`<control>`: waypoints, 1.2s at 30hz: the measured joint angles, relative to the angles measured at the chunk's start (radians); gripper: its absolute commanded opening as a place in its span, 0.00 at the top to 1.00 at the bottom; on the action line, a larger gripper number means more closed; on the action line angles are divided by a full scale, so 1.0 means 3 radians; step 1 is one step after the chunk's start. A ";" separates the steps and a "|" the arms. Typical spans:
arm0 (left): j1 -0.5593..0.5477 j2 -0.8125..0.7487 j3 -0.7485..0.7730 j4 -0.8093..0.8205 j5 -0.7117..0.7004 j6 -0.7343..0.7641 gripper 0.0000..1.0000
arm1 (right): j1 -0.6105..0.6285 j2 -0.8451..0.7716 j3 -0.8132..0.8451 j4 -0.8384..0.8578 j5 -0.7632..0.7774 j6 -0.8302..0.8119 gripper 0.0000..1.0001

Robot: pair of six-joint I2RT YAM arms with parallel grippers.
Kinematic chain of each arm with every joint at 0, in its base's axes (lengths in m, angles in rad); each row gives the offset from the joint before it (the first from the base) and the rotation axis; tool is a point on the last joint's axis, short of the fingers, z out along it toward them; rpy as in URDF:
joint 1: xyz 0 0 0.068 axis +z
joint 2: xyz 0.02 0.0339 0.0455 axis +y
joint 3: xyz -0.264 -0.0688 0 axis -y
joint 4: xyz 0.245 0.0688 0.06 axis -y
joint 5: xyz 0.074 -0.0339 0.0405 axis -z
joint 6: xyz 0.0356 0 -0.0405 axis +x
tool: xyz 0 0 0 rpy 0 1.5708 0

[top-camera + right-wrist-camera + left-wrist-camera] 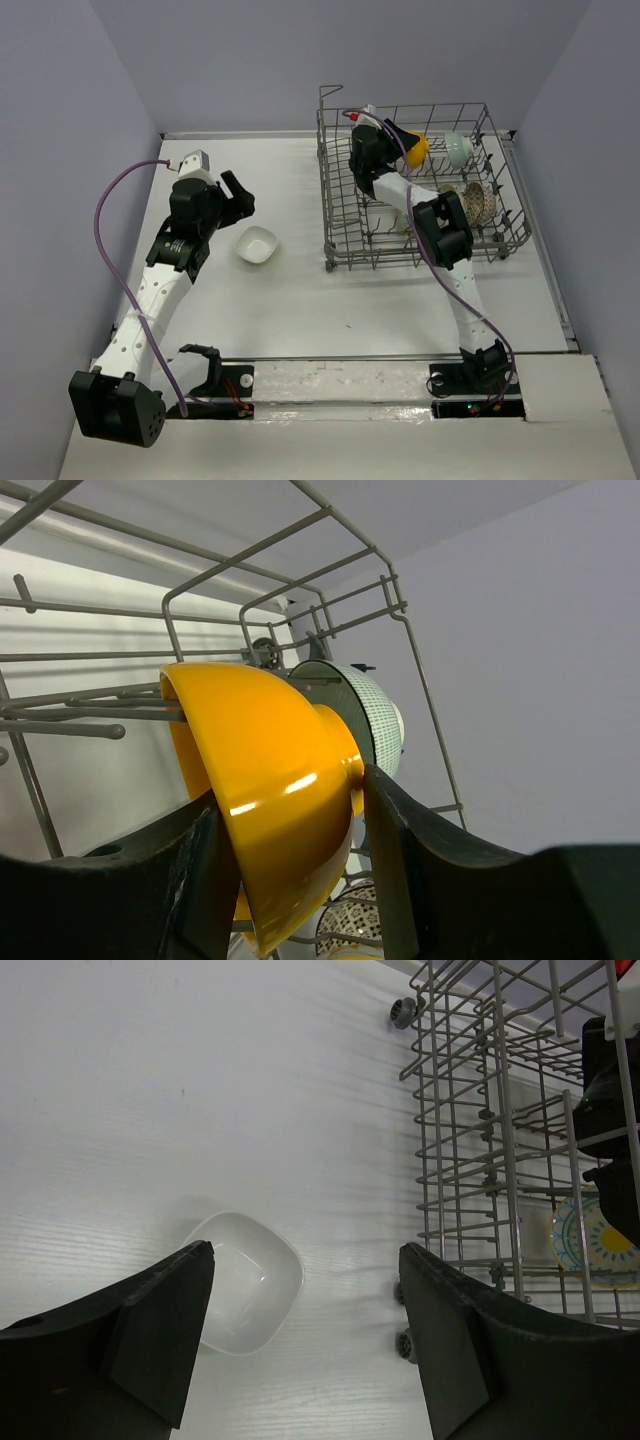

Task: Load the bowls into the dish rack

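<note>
The right gripper (290,825) pinches the orange-yellow bowl (265,770) between its two matte black fingers. The bowl is tipped on edge, its glossy rounded wall and small foot ring towards the wrist camera; just where the pads bear on it is hidden. It hangs among the thin grey wires of the dish rack (340,210), at the upper centre of the overhead view. Right behind it the pale teal bowl (378,715) stands on edge, its outside showing a fine check. Lower right in the rack sits the brown-speckled bowl (478,203), and the left wrist view catches a blue-rimmed bowl with a yellow flower (600,1245) through the wires at its right edge. The left gripper (305,1260) is spread wide and holds nothing. It hovers over the white squarish bowl (250,1290), smooth with rounded corners, which sits upright on the pale wood-grained table (300,300), left of the rack and apart from it.
</note>
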 measured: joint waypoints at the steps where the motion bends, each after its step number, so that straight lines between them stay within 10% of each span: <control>1: 0.0000 0.0000 0.0000 0.0000 -0.0001 0.0000 0.16 | -0.0001 -0.0006 0.0000 -0.0028 -0.0011 0.0037 0.46; 36: 0.0000 0.0020 0.0000 -0.0001 -0.0003 -0.0001 0.16 | -0.0243 -0.0547 0.0214 -0.2310 -0.0998 0.2163 0.46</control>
